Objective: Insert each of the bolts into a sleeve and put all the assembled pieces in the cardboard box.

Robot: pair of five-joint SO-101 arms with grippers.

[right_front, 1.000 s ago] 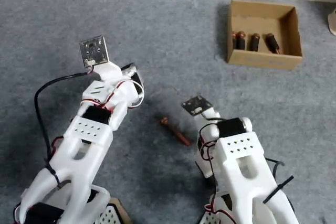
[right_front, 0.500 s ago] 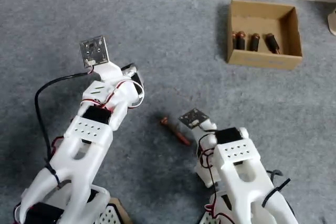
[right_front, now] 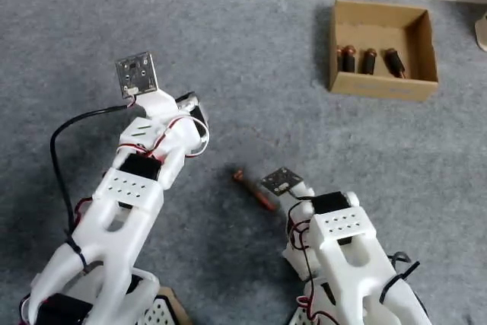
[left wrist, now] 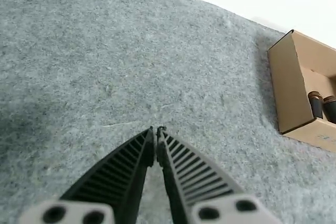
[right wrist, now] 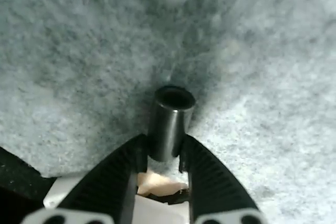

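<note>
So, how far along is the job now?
Done: assembled pieces lie in the cardboard box. In hand: the right gripper holds a black sleeve. Still to do: the bolt on the carpet must go into it, then into the box.

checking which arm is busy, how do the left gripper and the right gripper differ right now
The left arm's black ribbed gripper is shut on nothing; the right arm's black ribbed gripper is shut on a black cylindrical sleeve. The left gripper points over bare grey carpet; the right arm's end sits beside the copper-coloured bolt in the high view, the left arm farther from it. Both share the same two-finger build.
</note>
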